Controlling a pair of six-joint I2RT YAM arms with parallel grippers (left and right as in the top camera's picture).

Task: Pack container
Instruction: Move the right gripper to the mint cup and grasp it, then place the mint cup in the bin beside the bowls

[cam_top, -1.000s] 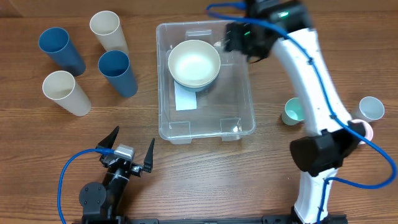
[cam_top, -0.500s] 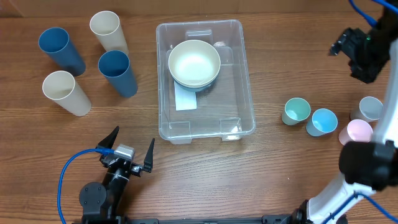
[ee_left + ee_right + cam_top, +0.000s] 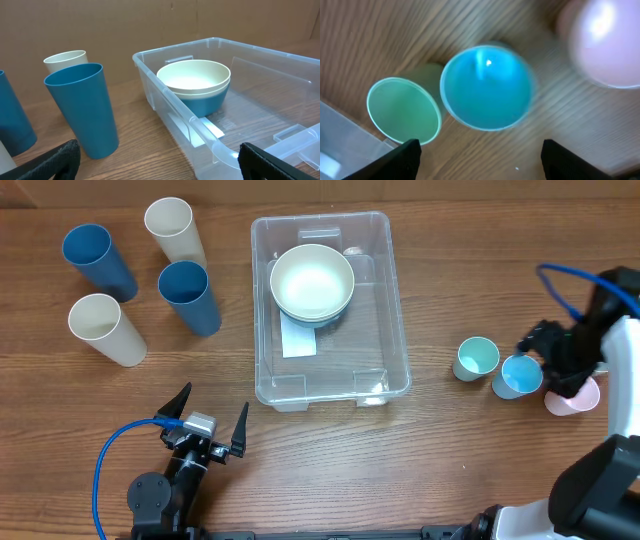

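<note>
Right end effector [image 3: 480, 162]: spread wide, empty, directly over small blue cup [image 3: 485, 87] | beside: green cup [image 3: 402, 110] toward container [image 3: 395, 310], pink cup [image 3: 605, 45] opposite | step: likely cup pick; next: lower, close on rim | far: container well apart beyond green cup, stacked bowls [image 3: 312, 280] inside | label [image 3: 298, 340]: nothing legible

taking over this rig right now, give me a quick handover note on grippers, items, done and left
Left gripper: open, empty, parked near the table's front edge.
Right gripper: open, empty, above the small blue cup, with a mint cup and pink cup beside it.
Done: two stacked bowls sit in the container.
Left: those small cups and four tall cups at far left are outside it.
</note>
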